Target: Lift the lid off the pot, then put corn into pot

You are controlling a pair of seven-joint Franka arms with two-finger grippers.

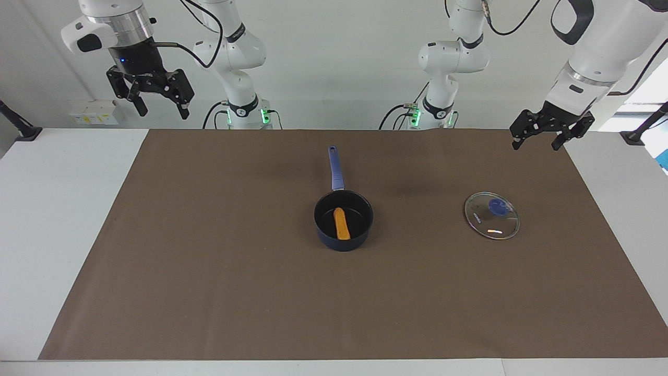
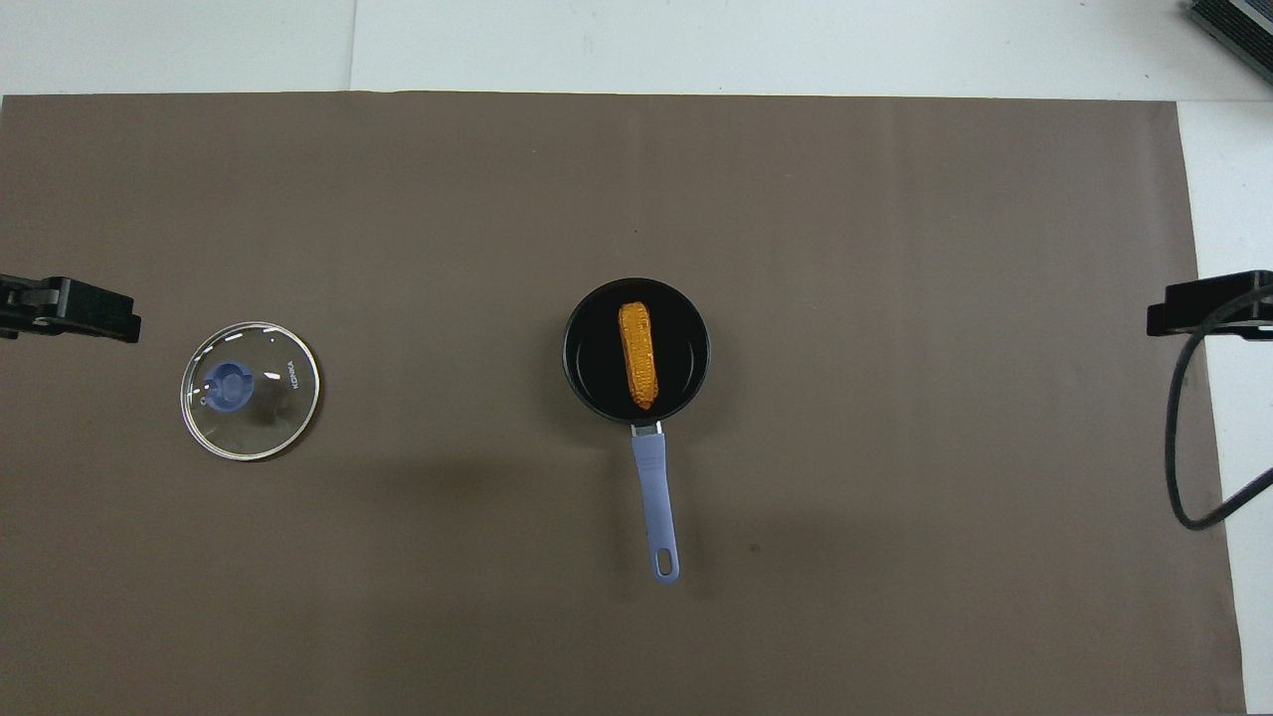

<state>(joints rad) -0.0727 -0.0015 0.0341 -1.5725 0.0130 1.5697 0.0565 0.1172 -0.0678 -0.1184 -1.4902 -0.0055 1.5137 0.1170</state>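
Observation:
The dark blue pot (image 1: 342, 244) stands mid-table on the brown mat, its long handle (image 1: 335, 167) pointing toward the robots. The yellow-orange corn (image 1: 342, 223) lies inside it on the black bottom, also clear in the overhead view as corn (image 2: 637, 355) within the pot's rim (image 2: 577, 373). The glass lid (image 1: 492, 215) with its blue knob rests flat on the mat toward the left arm's end, apart from the pot. My left gripper (image 1: 535, 146) hangs open and empty above the mat's corner, beside the lid. My right gripper (image 1: 163, 112) is raised high, open and empty, off the mat's corner.
The brown mat (image 1: 209, 261) covers most of the white table (image 1: 52, 209). A black cable loop (image 2: 1183, 447) hangs from the right arm over the mat's edge. A dark box corner (image 2: 1233, 25) shows at the table's farthest corner.

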